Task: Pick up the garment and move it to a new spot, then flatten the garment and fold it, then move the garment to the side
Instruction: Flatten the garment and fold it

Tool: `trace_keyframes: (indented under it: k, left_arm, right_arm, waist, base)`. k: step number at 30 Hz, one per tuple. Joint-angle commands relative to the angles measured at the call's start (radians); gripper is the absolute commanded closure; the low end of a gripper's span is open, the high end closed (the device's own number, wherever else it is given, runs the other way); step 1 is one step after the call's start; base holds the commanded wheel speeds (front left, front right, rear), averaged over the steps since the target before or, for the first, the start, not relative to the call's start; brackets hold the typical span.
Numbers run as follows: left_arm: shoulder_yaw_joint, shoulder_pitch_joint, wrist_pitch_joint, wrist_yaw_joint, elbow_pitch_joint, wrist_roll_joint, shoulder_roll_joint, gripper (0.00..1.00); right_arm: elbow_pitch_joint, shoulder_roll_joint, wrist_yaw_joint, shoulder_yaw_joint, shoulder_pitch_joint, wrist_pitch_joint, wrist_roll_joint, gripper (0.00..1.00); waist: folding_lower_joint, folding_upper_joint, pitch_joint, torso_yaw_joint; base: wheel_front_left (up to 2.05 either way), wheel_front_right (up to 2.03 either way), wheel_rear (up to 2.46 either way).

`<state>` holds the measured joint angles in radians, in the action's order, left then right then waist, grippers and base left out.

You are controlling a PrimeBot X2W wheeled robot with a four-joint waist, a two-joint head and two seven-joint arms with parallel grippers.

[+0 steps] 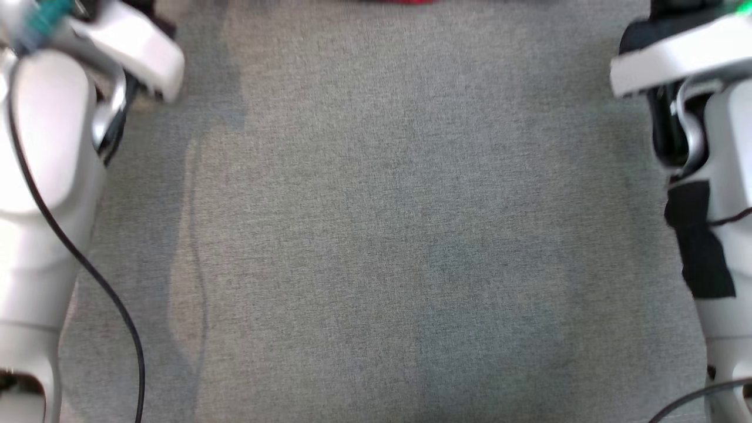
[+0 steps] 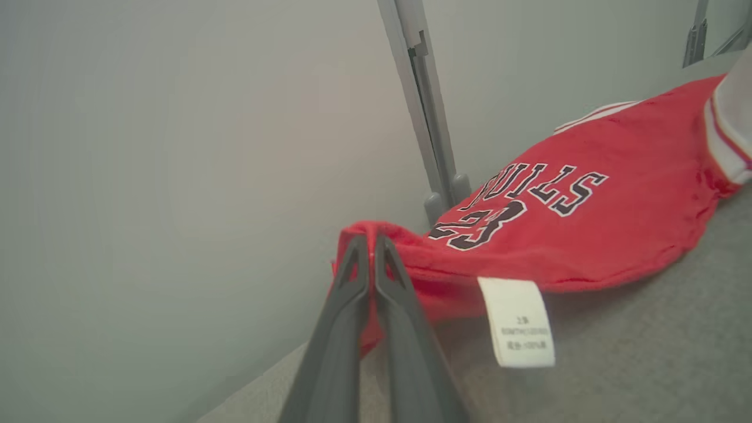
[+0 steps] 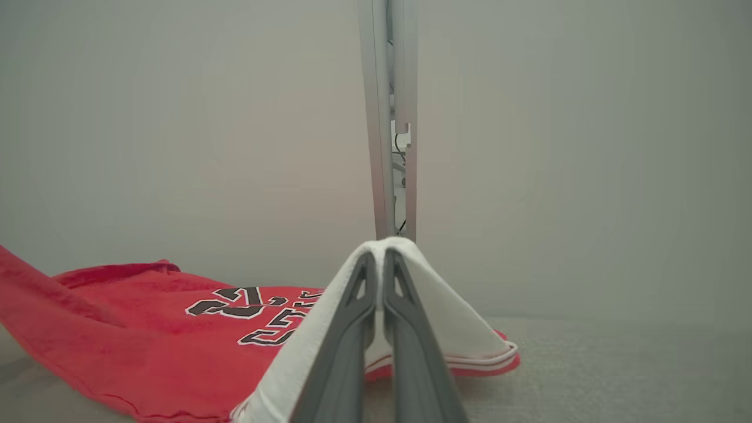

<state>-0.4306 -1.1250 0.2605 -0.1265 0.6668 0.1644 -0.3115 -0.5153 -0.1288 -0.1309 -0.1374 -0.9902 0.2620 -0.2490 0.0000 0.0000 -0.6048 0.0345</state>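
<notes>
Left wrist view: left gripper (image 2: 370,239) pinches the garment (image 2: 587,235) at its red edge, right gripper (image 3: 380,254) at white trim — likely soft, limp; hold corners.

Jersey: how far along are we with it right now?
Done: both grips are made. The left gripper is shut on a red edge of the jersey, the right gripper shut on its white trim. In hand: the pick-up and move; the pinched edges are raised while the rest lies on the grey table. Left: flattening, folding and setting aside; the jersey is rumpled and unfolded.
</notes>
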Motion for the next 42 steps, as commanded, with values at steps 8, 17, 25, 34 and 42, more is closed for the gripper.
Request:
trace_keyframes:
  k: [8,17,25,34,42]
  left_arm:
    - [-0.109,0.201,0.005,0.025,0.1,-0.114,-0.027,1.0]
    - [-0.132,0.308,0.005,0.052,0.172,-0.102,0.006,1.0]
    - [-0.138,0.396,0.005,0.068,0.153,-0.089,0.014,1.0]
    - [-0.145,0.513,0.005,0.069,0.125,-0.079,0.0,1.0]
    - [-0.171,0.609,0.005,0.052,0.104,-0.075,-0.018,1.0]
  right_arm:
    - [-0.167,-0.024,0.001,-0.075,0.138,0.004,-0.038,1.0]
    - [-0.363,-0.052,0.001,-0.151,0.206,0.003,-0.124,1.0]
    - [-0.449,-0.068,0.001,-0.225,0.26,0.001,-0.219,1.0]
    - [-0.469,-0.105,0.001,-0.338,0.334,-0.08,-0.361,1.0]
    - [-0.421,-0.165,0.001,-0.429,0.415,-0.214,-0.483,1.0]
  waist:
    - [0.0,0.0,0.133,-0.011]
    - [0.0,0.0,0.25,-0.007]
    - [0.0,0.0,0.339,-0.006]
    - [0.0,0.0,0.445,-0.01]
    - [0.0,0.0,0.523,-0.017]
  base:
    - [0.0,0.0,0.0]
    - [0.0,0.0,0.0]
    - [0.0,0.0,0.0]
    - [0.0,0.0,0.0]
    - [0.0,0.0,0.0]
